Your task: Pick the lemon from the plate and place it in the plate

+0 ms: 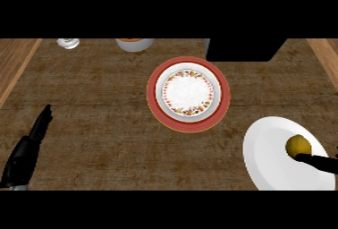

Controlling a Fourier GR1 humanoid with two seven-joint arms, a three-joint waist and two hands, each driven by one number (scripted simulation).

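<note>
The lemon (298,146) sits on the plain white plate (267,152) at the lower right of the counter, toward that plate's right side; it looks nearly round, so no long axis can be made out from above. The right hand (318,162) comes in from the right edge just below and to the right of the fruit, and its 1 visible black fingertip (301,157) touches, or all but touches, the lemon's lower edge; the lemon therefore lies up and to the left of that finger. Only this part of the hand shows, so I cannot tell how far its fingers are spread, and nothing is seen to be held. This hand is by far the nearer of the 2; the grasp is its job, I judge.

The patterned plate (190,91), white with a floral ring on a red charger (188,123), lies up and left, well apart, and is likely the goal.

The left hand (34,138) rests at the lower left, fingers straight, touching nothing.
</note>
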